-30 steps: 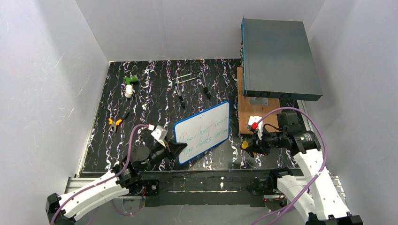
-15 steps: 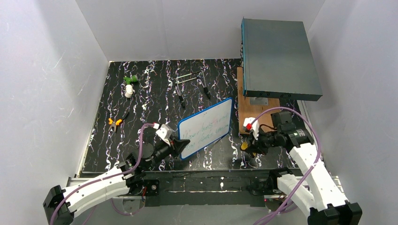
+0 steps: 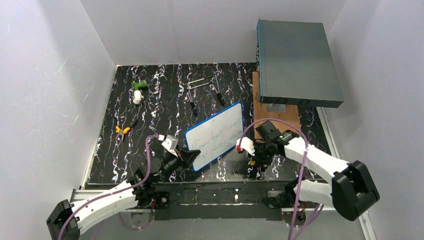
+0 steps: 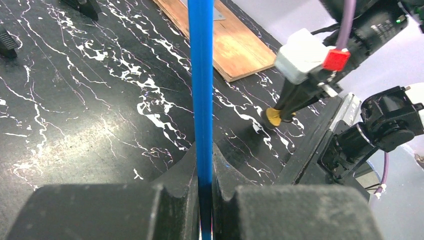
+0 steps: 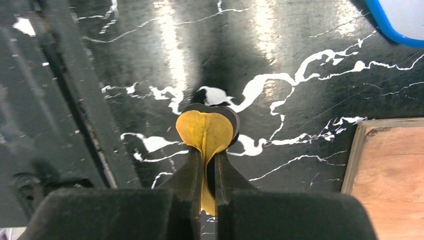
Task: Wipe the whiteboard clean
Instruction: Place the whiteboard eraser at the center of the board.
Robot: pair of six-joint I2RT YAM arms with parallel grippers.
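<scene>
The whiteboard (image 3: 216, 135), white with a blue frame and green and red writing, is held off the black table by its near left edge. My left gripper (image 3: 189, 159) is shut on that edge. In the left wrist view the frame shows edge-on as a blue strip (image 4: 201, 75) pinched at the gripper (image 4: 205, 167). My right gripper (image 3: 256, 161) hangs just right of the board's near right corner, shut on a small yellow pad (image 5: 207, 131) with a black backing. The pad (image 4: 274, 116) points down at the table. The board's blue corner (image 5: 395, 27) shows in the right wrist view.
A large grey-teal box (image 3: 297, 60) stands at the back right on a wooden board (image 3: 264, 117). Orange-handled pliers (image 3: 122, 130), a green and white object (image 3: 138, 90) and black-tipped metal tools (image 3: 205, 90) lie farther back. The table's metal rail (image 3: 220, 195) runs along the near edge.
My right arm has turned and lowered the yellow pad close to the table, just off the whiteboard's near right corner. The left gripper and whiteboard shifted only slightly.
</scene>
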